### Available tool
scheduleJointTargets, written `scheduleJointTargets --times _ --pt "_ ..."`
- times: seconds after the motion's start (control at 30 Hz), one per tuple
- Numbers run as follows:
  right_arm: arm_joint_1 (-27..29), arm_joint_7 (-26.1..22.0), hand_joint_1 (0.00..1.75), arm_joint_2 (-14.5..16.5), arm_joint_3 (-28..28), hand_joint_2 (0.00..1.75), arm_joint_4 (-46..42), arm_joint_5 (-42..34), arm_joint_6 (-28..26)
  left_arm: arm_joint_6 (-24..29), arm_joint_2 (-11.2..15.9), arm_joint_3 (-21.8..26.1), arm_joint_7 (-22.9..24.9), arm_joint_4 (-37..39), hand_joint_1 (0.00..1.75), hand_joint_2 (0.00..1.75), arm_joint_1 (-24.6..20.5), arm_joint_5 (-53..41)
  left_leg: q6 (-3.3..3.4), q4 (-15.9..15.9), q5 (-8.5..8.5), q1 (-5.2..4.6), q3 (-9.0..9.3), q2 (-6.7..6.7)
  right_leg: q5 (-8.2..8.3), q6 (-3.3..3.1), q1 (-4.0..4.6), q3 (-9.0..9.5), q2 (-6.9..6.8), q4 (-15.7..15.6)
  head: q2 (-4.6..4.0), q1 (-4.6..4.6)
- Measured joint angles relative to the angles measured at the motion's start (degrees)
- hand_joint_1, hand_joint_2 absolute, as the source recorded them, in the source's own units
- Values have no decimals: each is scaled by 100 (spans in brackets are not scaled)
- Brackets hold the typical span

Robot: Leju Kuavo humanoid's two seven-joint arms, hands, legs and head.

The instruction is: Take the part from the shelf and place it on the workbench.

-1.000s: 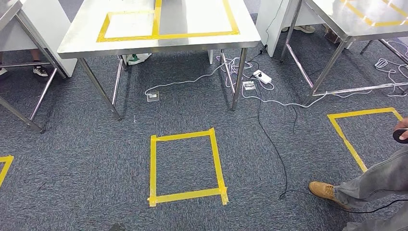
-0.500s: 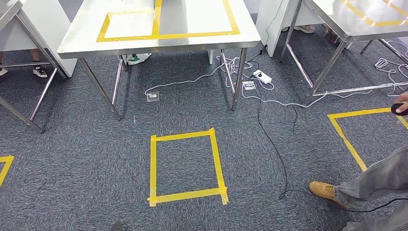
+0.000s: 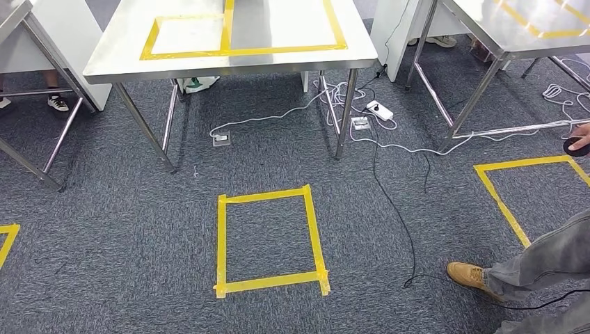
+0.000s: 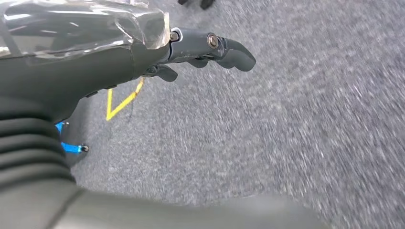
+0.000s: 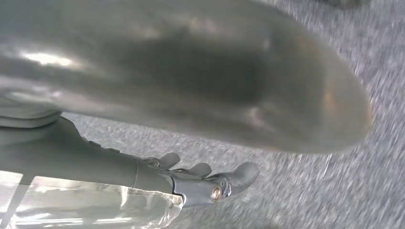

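Left robot hand (image 4: 200,50) empty over carpet (image 4: 286,133), workbench (image 3: 229,59) ahead in head view

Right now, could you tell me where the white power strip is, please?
In the head view, the power strip lies on the carpet right of the middle table's front right leg, among white cables.

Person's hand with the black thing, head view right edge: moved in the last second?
Yes. The person's hand has gone up the frame, from level with the yellow tape square to above its far edge. The camera held steady.
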Motion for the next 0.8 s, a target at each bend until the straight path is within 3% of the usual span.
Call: scheduleJointTargets --times 0.5,0.8 --pt "-187 -132 0 175 -50 0 624 8 205 -171 -159 97 -48 -420 0 175 126 -64 -2 0 11 0 0 -1 15 -10 1 3 0 1 0 -1" --pt "-194 148 0 307 -40 0 578 -186 157 224 -79 96 3 -123 0 175 2 -31 -2 0 16 1 1 -1 15 -11 3 1 -1 1 0 -1"
